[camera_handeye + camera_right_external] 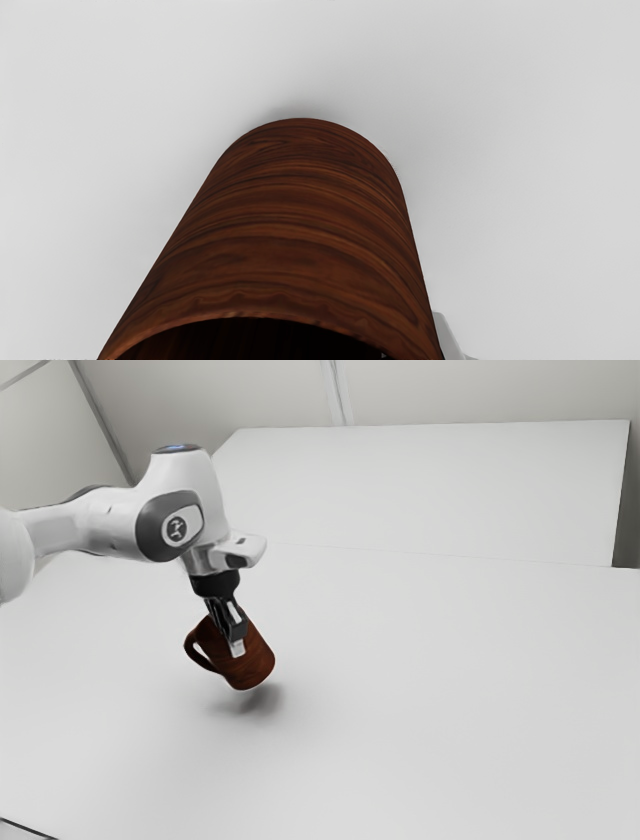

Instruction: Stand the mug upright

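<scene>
Crossing the exterior view's lower left corner, a thin dark line slants beside the pale table. Above it, the white arm comes in from the exterior view's left, level at first, and then bends down at its grey-ringed wrist joint to the hand. Next comes the mug's handle, a loop on the side of the mug that faces the exterior view's left. The mug, brown with a wood grain, hangs just above the table, leaning: its mouth is up toward the hand and its base points down and toward the exterior view's right. The black end effector is closed on the mug and holds it clear of the table, with a pale fingertip pressed on the near side of the body. A soft shadow lies on the table below, a little apart from the base. In the wrist view, the mouth's curved rim is nearest the camera, with the dark inside showing past it, while the streaked body runs away toward the table; a bit of pale fingertip stands against the mug's side near the rim. Farther across the exterior view, a broad white panel lies beyond the table, in front of a pale wall with an upright seam.
</scene>
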`<state>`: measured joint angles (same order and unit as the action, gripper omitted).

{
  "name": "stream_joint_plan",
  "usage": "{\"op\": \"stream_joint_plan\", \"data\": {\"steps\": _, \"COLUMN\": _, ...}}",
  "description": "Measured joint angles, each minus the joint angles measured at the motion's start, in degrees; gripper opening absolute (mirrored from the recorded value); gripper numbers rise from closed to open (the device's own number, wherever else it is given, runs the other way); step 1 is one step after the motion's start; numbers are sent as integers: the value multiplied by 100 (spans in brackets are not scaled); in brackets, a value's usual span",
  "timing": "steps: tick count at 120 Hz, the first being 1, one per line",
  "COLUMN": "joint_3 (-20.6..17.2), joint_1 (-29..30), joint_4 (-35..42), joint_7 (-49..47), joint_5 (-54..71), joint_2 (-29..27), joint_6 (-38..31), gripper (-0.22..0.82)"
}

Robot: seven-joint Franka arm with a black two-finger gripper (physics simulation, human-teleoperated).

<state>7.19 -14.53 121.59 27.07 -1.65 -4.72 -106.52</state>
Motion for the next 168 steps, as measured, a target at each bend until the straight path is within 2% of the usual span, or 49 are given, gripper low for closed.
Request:
{"op": "stream_joint_plan", "data": {"steps": 21, "joint_3": -301, "joint_1": -50, "joint_4": -84, "joint_7": -692, "joint_5": 781, "joint_2": 200, "joint_6": -80, "gripper": -18}}
{"op": "stream_joint_plan", "data": {"steps": 64, "joint_3": -343, "joint_1": -262, "joint_4": -779, "joint_7": -1683, "joint_5": 1091, "joint_2": 1065, "joint_6": -79, "gripper": -18}}
{"op": "stream_joint_plan", "data": {"steps": 82, "joint_3": -346, "joint_1": -227, "joint_4": -1201, "joint_7": -1969, "joint_5": 1022, "joint_2": 1425, "joint_6": 230, "gripper": -18}}
{"op": "stream_joint_plan", "data": {"steps": 112, "joint_3": -353, "joint_1": -225, "joint_4": -1376, "joint_7": -2333, "joint_5": 924, "joint_2": 1699, "joint_6": 463, "gripper": -18}}
{"op": "stream_joint_plan", "data": {"steps": 160, "joint_3": -352, "joint_1": -191, "joint_4": -1592, "joint_7": -2669, "joint_5": 745, "joint_2": 2056, "joint_6": 464, "gripper": -18}}
{"op": "stream_joint_plan", "data": {"steps": 168, "joint_3": -352, "joint_1": -196, "joint_4": -1615, "joint_7": -2704, "joint_5": 721, "joint_2": 2089, "joint_6": 464, "gripper": -14}}
